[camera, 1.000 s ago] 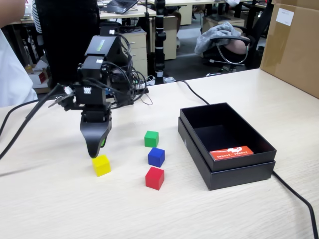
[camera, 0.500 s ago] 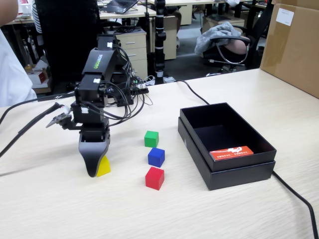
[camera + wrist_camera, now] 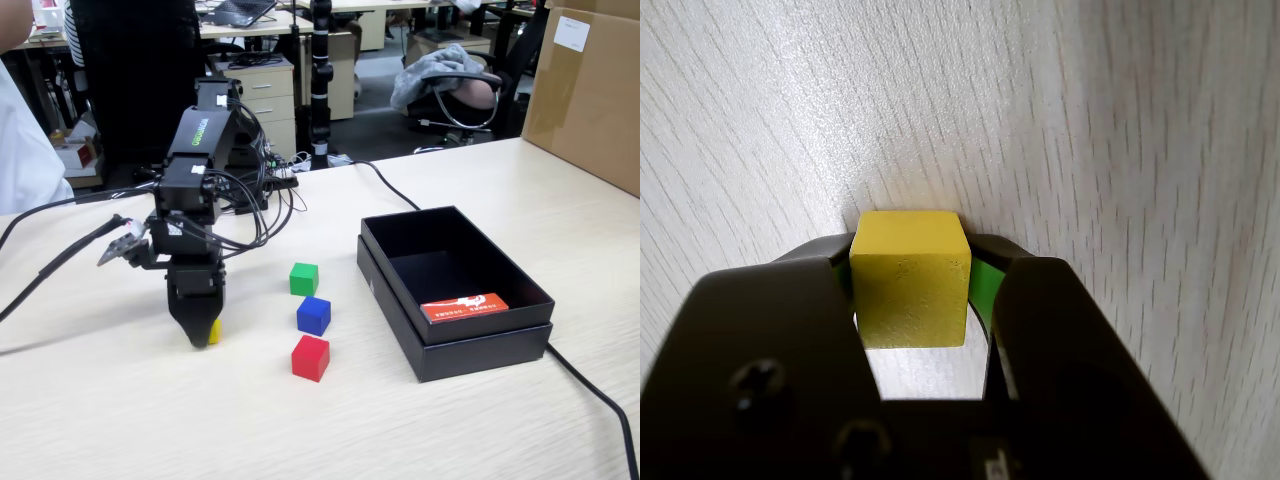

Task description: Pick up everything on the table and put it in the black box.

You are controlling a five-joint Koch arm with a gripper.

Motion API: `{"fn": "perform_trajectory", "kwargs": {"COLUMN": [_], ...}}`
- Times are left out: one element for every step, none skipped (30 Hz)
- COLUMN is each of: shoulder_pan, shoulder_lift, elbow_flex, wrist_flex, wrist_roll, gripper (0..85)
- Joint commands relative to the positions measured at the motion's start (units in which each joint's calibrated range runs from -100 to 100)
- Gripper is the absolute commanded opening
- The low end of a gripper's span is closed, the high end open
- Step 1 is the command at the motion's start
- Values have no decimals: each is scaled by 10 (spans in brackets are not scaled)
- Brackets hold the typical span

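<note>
Yellow cube (image 3: 910,278) sits between the two jaws of the black claw (image 3: 912,262) in the wrist view, at the centre of the frame, resting on the beige wood-grain table (image 3: 1120,150). The left jaw lies against the cube's side, while a thin strip of green padding shows between the cube and the right jaw, so I cannot tell whether the claw is pinching the cube or only closing around it.

In the fixed view the claw (image 3: 200,338) points straight down at the left of the frame, its tip at the table (image 3: 150,420), and only a sliver of the yellow cube (image 3: 214,331) shows at its right edge. To the right of it, near the middle of the frame, the green cube (image 3: 304,278), blue cube (image 3: 313,315) and red cube (image 3: 310,357) lie apart on the table. The black box (image 3: 470,352) stands at right centre, with a red-orange card (image 3: 463,306) lying inside.
</note>
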State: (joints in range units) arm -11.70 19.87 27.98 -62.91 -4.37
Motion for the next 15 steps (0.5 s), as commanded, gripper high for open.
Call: {"fn": "perform_trajectory", "kwargs": {"shoulder_pan": [2, 3, 7, 9, 14, 20, 28, 35, 45, 56, 70, 87, 111, 118, 135], "shoulder_lift": [-26, -52, -87, -105, -149, -186, -231, -264, -304, -339, -370, -402, -435, -443, -456], "elbow_flex": [21, 7, -10, -17, -33, -44, -59, -69, -79, -86, -84, -80, -72, -70, -62], "wrist_flex": [-5, -5, -5, -5, -5, -5, -5, -5, -6, -11, -27, -43, -54, -56, -60], "wrist_roll": [-4, -4, -3, -3, 0, 2, 6, 10, 15, 21, 28, 37, 48, 52, 58], "gripper": [9, 9, 9, 9, 9, 9, 9, 9, 9, 9, 9, 9, 9, 9, 9]}}
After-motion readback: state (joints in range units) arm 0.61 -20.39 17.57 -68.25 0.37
